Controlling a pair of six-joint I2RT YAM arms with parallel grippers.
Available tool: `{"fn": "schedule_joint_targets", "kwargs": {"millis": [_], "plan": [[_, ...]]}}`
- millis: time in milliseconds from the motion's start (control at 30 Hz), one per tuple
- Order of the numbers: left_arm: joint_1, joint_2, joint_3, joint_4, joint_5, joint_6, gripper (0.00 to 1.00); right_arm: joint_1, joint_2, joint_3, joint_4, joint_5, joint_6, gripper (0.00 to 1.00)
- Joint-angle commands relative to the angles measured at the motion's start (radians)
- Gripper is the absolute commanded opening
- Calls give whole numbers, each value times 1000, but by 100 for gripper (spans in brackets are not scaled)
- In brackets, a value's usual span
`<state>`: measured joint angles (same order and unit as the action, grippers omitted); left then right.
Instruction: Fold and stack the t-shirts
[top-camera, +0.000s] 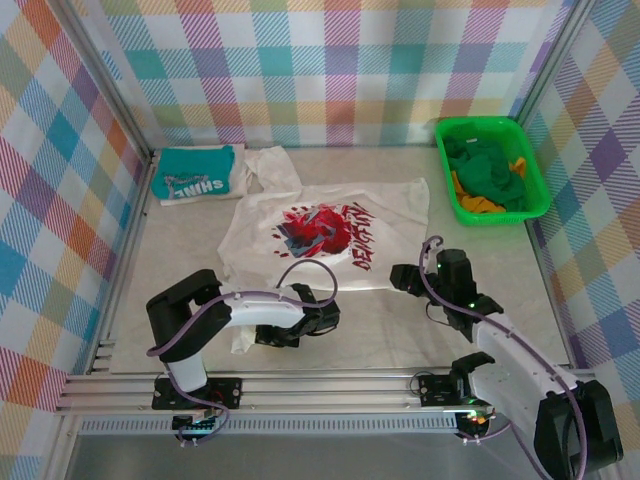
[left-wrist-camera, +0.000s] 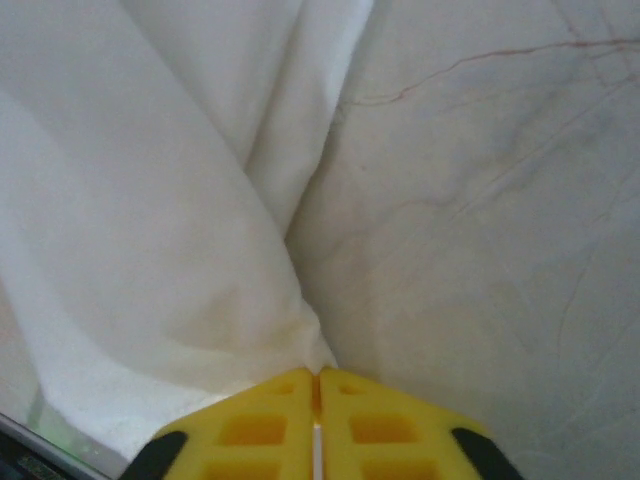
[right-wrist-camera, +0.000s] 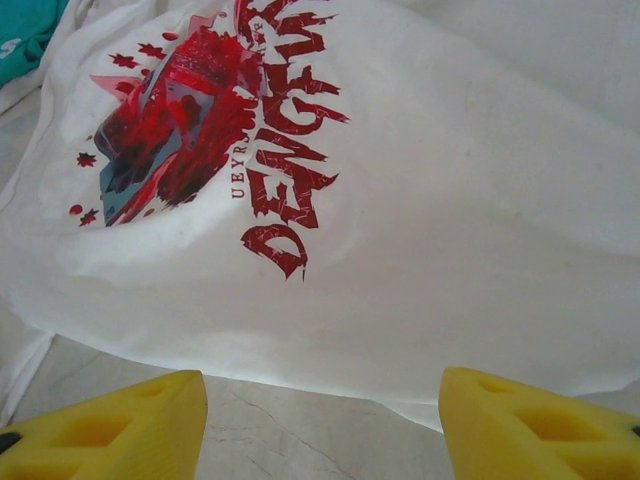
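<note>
Left gripper (left-wrist-camera: 318, 374) is clamped on the unfolded white printed t-shirt (top-camera: 400, 215), right gripper (right-wrist-camera: 322, 385) held open; teal lettered t-shirt (top-camera: 197, 172) appears folded.

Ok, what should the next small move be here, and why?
Probably ease the right gripper forward and close it on the near hem of the white t-shirt: its jaws stand open just short of it, while the left gripper is shut on the shirt's edge.
</note>
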<state>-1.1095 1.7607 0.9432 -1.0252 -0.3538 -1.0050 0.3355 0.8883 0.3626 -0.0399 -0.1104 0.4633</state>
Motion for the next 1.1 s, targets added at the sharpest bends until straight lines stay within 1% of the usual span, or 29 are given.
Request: {"fn": "schedule_joint_targets", "kwargs": {"millis": [0,133,233,300,367,433,567,667,800,900,933,1067], "plan": [[12,-9,14,-35,-34,-12,0,5,17,11,14,24,17,63],[42,-79,13,-60,-44,-22,0,7,18,30,-22,37,14,64],[75,-177,17,-91,-65,-29,0,5,0,48,-67,72,9,64],[104,-256,23,-119,-89,-35,0,5,-12,53,-91,93,13,67],[140,-338,20,-130,-100,-35,0,5,-25,59,-123,123,28,68],[180,-430,5,-139,-106,-41,0,4,-37,66,-162,145,50,70],[276,-623,-64,-137,-100,-49,0,-10,-36,123,-310,168,125,70],[339,-732,-141,-128,-72,-53,0,-49,7,163,-397,109,167,70],[395,-827,-248,-60,-2,-72,0,-171,111,194,-457,-47,205,70],[416,-870,-309,-12,34,-99,0,-259,187,212,-488,-121,221,70],[419,-878,-317,-14,33,-103,0,-274,202,212,-488,-137,220,69],[444,-892,-320,-26,19,-98,0,-302,252,216,-498,-137,221,68]]}}
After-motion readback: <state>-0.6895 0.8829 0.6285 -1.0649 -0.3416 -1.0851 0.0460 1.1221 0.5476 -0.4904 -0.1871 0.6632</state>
